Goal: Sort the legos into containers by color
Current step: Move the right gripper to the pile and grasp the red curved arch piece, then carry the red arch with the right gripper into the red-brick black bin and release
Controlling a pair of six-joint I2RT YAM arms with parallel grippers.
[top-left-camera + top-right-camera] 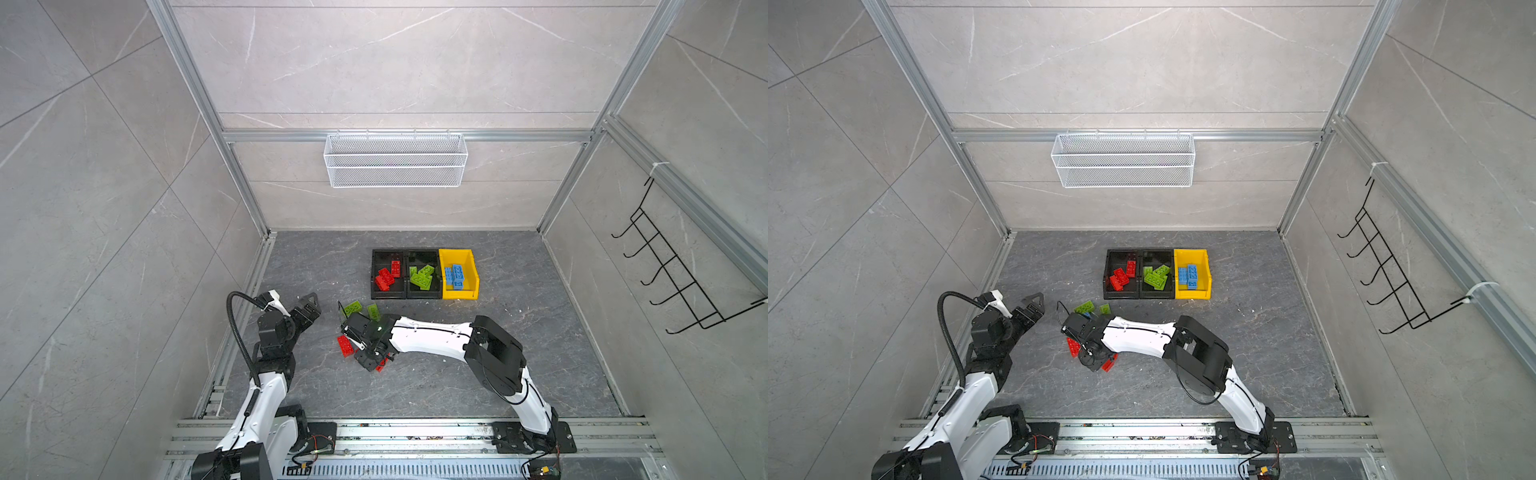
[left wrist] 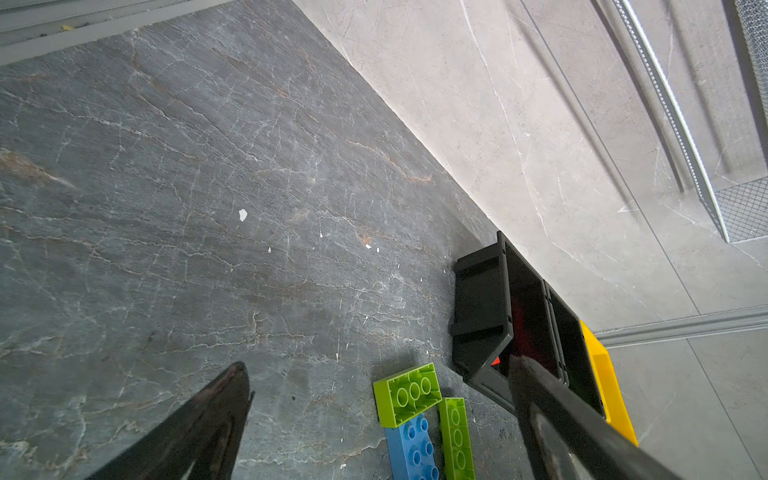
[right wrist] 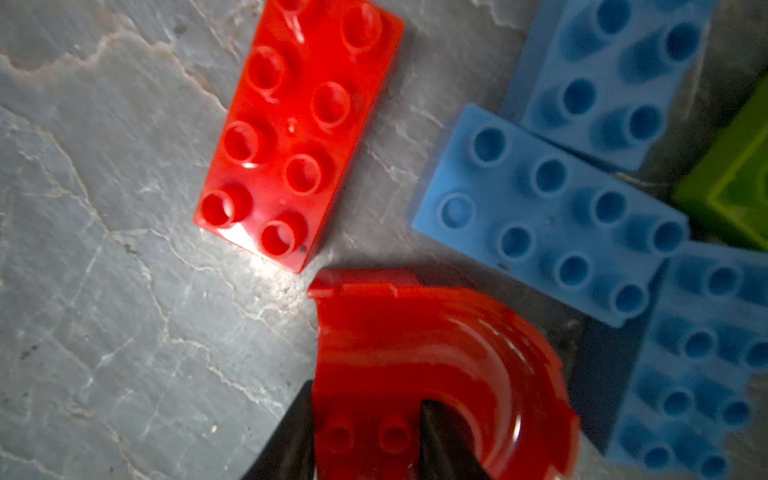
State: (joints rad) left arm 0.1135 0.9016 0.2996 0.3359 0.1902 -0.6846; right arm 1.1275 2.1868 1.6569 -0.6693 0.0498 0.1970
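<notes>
My right gripper (image 3: 365, 399) is shut on one leg of the red arch-shaped lego (image 3: 436, 340), which lies on the table. Next to it lie a red brick (image 3: 297, 129), three blue bricks (image 3: 548, 212) and a green one (image 3: 735, 187). In both top views this arm covers the pile; the red brick (image 1: 345, 345) and two green bricks (image 1: 352, 308) show beside it. The containers stand behind: a black bin (image 1: 372, 274) with red legos, a black bin (image 1: 424, 252) with green ones, a yellow bin (image 1: 471, 270) with blue ones. My left gripper (image 1: 309, 305) hangs open, nothing between its fingers.
A white wire mesh basket (image 1: 395, 160) hangs on the back wall and a black hook rack (image 1: 673, 270) on the right wall. Aluminium rails (image 1: 257, 266) border the dark stone table. In the left wrist view two green bricks (image 2: 407, 392) and a blue one (image 2: 415, 451) lie near the bins.
</notes>
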